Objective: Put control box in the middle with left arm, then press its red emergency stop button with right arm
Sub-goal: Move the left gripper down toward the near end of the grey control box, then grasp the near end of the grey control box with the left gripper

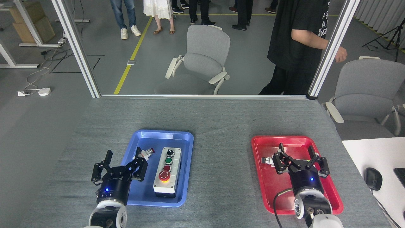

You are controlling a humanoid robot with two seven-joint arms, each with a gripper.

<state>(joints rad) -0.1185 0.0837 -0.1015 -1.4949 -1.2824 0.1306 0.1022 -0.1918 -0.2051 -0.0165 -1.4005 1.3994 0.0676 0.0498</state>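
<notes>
From the head view, our left gripper (121, 166) hangs wide open and empty at the blue tray's (185, 177) left rim, about nine o'clock of the control box (167, 171). The box lies inside that tray — not yet on the middle (221, 164). Our right gripper (299, 160) gapes empty over the red tray (332, 190). Nothing seems done: the carry remains, then pressing the red emergency stop button (164, 176).
</notes>
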